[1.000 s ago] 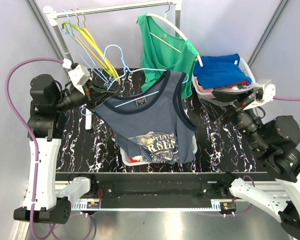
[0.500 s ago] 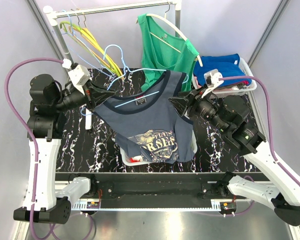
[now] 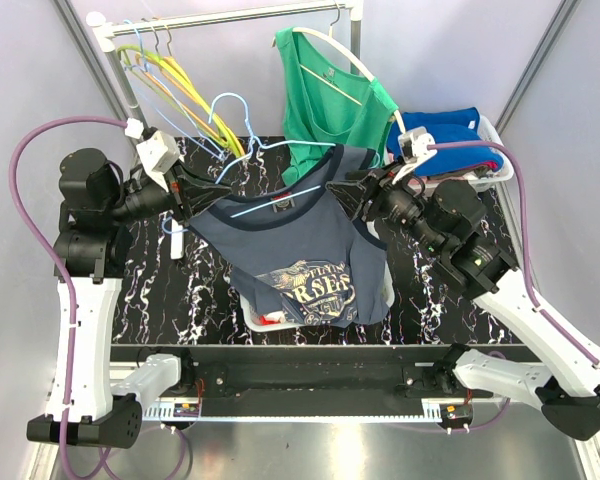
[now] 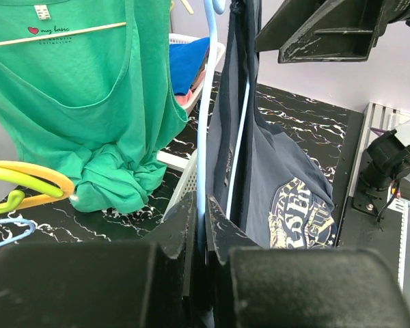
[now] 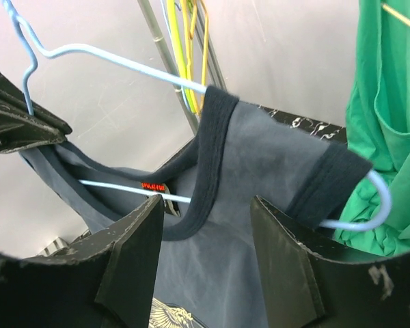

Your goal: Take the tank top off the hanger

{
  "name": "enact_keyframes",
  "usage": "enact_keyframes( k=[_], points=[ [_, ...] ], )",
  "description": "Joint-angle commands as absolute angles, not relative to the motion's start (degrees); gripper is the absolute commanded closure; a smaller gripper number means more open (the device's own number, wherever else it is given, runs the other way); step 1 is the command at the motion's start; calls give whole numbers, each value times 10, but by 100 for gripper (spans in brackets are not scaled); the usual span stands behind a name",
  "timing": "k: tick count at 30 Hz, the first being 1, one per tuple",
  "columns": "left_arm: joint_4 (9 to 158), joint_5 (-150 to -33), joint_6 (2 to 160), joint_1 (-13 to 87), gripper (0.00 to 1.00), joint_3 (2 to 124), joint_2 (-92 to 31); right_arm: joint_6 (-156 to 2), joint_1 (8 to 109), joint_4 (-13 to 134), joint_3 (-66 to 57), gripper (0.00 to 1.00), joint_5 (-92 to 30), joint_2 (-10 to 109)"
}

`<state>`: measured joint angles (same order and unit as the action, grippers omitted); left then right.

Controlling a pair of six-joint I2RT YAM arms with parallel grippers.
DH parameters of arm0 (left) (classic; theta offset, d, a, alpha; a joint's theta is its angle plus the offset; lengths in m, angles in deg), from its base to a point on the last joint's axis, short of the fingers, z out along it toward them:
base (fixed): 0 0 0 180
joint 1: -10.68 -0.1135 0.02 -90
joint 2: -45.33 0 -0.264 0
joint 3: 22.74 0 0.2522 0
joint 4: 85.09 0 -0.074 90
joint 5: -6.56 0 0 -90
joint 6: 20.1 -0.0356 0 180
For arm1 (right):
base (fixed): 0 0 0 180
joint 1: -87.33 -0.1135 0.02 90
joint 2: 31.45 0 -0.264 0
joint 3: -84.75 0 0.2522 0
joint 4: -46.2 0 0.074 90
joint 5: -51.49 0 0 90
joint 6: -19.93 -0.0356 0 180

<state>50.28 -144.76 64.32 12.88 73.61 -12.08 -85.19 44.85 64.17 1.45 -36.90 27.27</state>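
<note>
L gripper: jaws clamped on light-blue hanger w/ navy tank top draped on it, both straps on. R gripper: jaws open, near hanger's strap-covered end.

The slate-blue cotton tank top at mid-frame has navy edging and a gold-and-cream chest print. Its thin wire hanger is light blue. Behind is a bright green jersey tank top. The black tabletop is veined white like marble. The plastic hangers at upper left are yellow and orange, and the folded cloth at upper right is royal blue.
</note>
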Motion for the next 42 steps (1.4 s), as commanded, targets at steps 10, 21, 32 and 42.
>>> enact_keyframes(
  k=[10, 21, 32, 42],
  points=[
    [525, -1472, 650, 129, 100, 765, -109, -826, 449, 637, 3, 35, -437, 245],
    [525, -1474, 652, 129, 100, 768, -110, -833, 449, 664, 83, 28, -455, 171],
    [525, -1479, 662, 129, 100, 778, -111, -830, 450, 647, 66, 28, -447, 214],
    [525, -1479, 661, 129, 100, 775, -112, -841, 450, 630, 53, 55, -409, 224]
  ],
)
